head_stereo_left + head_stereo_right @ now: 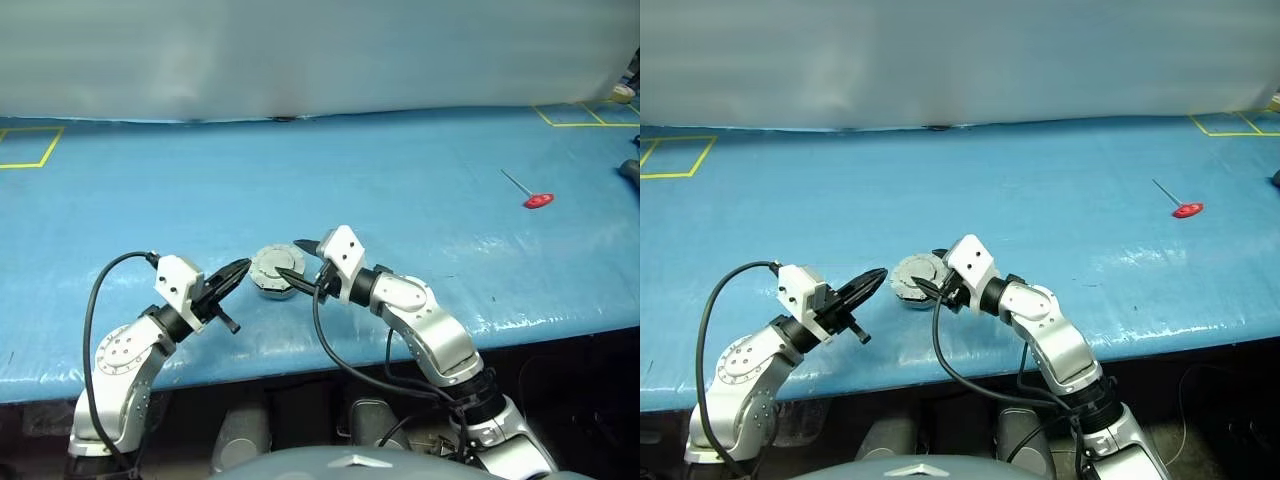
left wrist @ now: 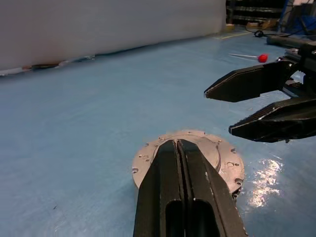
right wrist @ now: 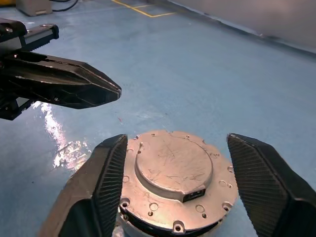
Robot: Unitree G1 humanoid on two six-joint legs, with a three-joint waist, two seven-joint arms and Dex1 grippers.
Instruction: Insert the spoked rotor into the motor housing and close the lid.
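Blue table (image 1: pixel 420 200) carries the motor housing (image 3: pixel 174 197) near its front edge, lid (image 3: pixel 173 170) shut: scratched silver-grey disc, raised centre, screw holes round rim. Right gripper (image 3: pixel 173 197) straddles it, fingers apart, not clamping. Left gripper (image 2: pixel 178 148) beside it, fingers together, empty.

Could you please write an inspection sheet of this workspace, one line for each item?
Surface: blue table, yellow tape squares at far corners.
Job's things: motor housing closed, lid on top; rotor hidden.
Clutter: red-handled tool far on robot's right.
Grippers: left gripper shut, beside the housing; right gripper open, a finger on each side of the housing.
Cables: black cable looping on each arm.
Surroundings: pale wall behind table.
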